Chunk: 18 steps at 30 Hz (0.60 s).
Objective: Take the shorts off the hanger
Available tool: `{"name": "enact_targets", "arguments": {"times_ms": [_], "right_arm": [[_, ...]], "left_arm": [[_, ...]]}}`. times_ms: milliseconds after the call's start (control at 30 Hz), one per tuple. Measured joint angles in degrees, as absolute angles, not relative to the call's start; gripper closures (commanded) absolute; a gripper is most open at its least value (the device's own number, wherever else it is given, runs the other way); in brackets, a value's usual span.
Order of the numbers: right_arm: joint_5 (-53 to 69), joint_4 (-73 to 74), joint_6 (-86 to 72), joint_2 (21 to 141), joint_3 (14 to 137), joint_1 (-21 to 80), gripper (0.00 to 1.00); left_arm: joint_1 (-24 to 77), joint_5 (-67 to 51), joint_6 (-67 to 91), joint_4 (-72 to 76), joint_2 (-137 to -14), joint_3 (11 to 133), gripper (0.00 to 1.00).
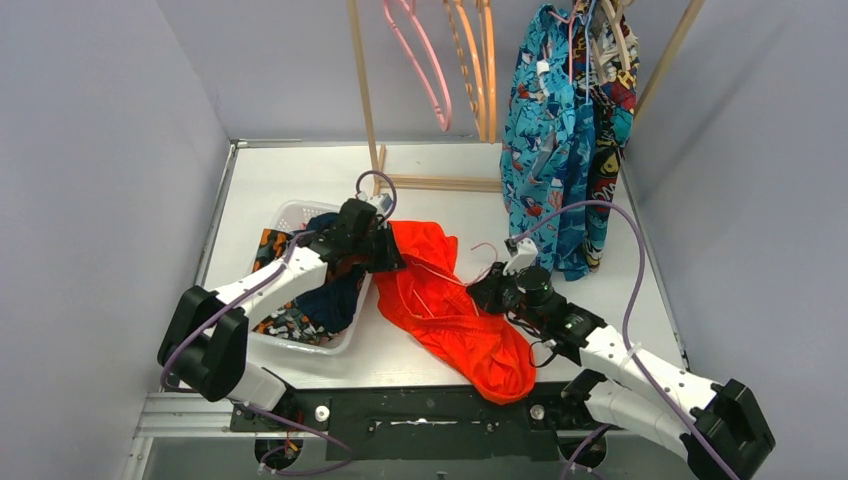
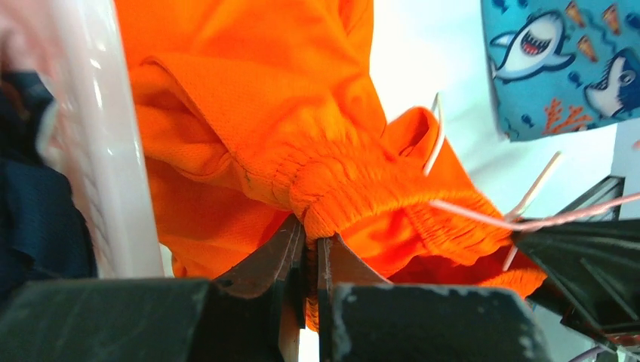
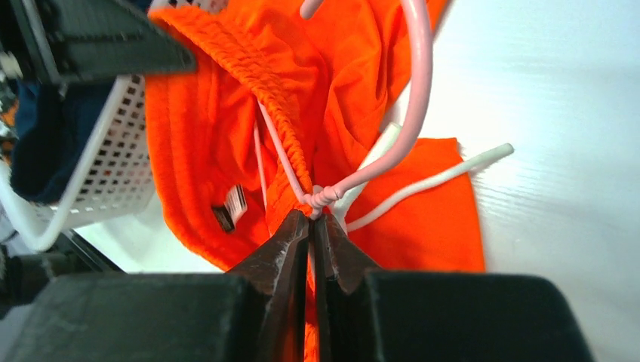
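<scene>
The orange-red shorts (image 1: 450, 320) lie crumpled on the white table, still threaded on a thin pink wire hanger (image 3: 417, 90). My left gripper (image 2: 311, 237) is shut on their elastic waistband (image 2: 362, 188) right beside the basket. My right gripper (image 3: 312, 219) is shut on the hanger at its twisted neck, over the shorts' middle. From above, the left gripper (image 1: 385, 250) sits at the shorts' far-left corner and the right gripper (image 1: 487, 290) at their right side. A white drawstring (image 3: 430, 181) trails over the cloth.
A white mesh basket (image 1: 300, 215) on the left holds navy and printed shorts. A wooden rack (image 1: 365, 90) at the back carries empty pink hangers (image 1: 420, 60), teal shark-print shorts (image 1: 545, 150) and a comic-print pair (image 1: 612, 140). Grey walls close both sides.
</scene>
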<state>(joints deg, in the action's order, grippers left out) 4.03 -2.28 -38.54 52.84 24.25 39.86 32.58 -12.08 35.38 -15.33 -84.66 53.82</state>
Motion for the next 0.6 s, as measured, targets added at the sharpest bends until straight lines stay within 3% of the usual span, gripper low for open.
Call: {"name": "enact_targets", "arguments": {"times_ms": [267, 600], "right_arm": [[3.4, 10.7, -31.5, 49.1, 28.8, 43.7, 1.0], [-1.3, 14.3, -30.1, 40.2, 29.3, 45.8, 1.0]], "left_arm": [[31.5, -8.5, 35.2, -19.3, -85.0, 61.1, 1.0], [28.9, -6.0, 33.7, -24.0, -88.4, 63.0, 1.0]]}}
